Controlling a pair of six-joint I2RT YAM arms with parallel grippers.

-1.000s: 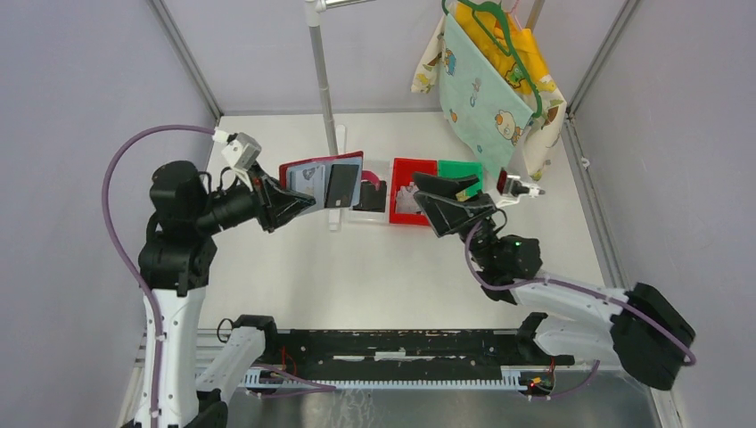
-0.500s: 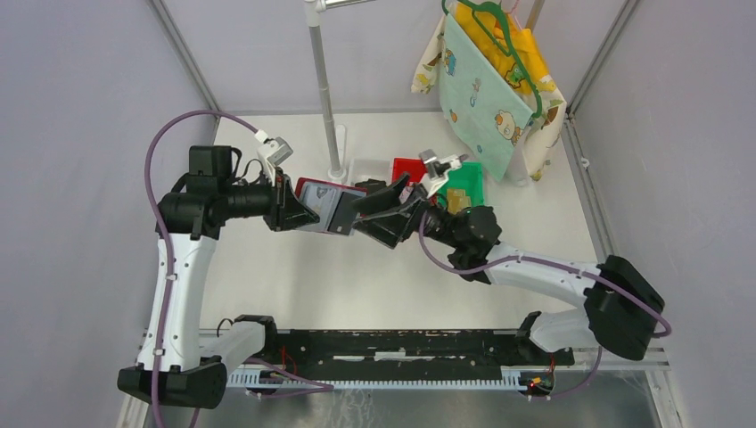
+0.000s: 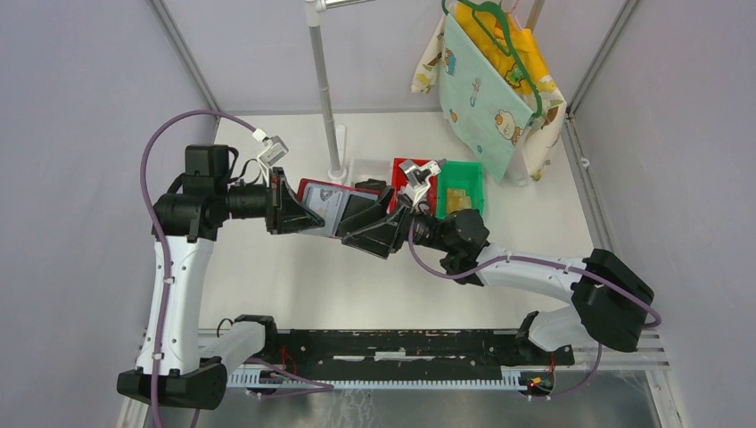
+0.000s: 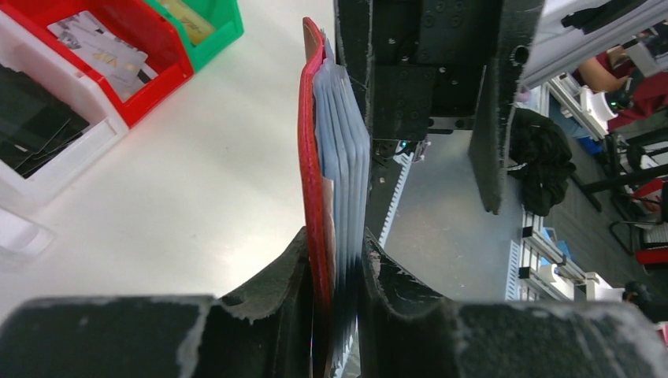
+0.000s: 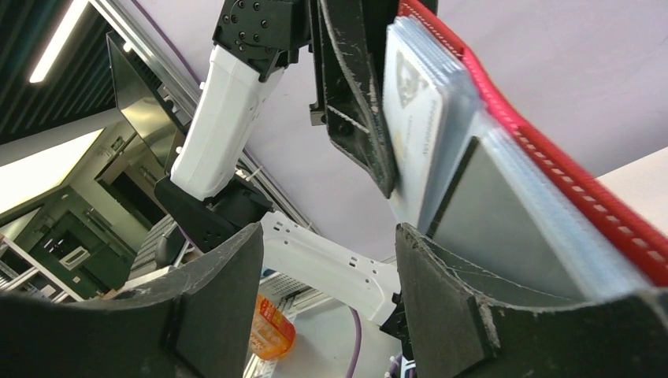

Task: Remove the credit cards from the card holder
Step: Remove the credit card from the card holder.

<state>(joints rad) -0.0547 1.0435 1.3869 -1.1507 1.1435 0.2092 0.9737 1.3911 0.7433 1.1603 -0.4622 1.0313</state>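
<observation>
1. Above the surface centre, we see the left claw clamped on the red card holder.
2. At its 4 o'clock, the right claw stands apart, perhaps touching the sleeves.
3. At 3 o'clock, a tan credit card lies in the green bin.

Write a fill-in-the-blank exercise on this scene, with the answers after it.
The left tool is shut on the ____ card holder.
The right tool has its jaws standing ____, with the card sleeves between them.
The tan card lies in the ____ bin.
Missing words: red; open; green.
</observation>
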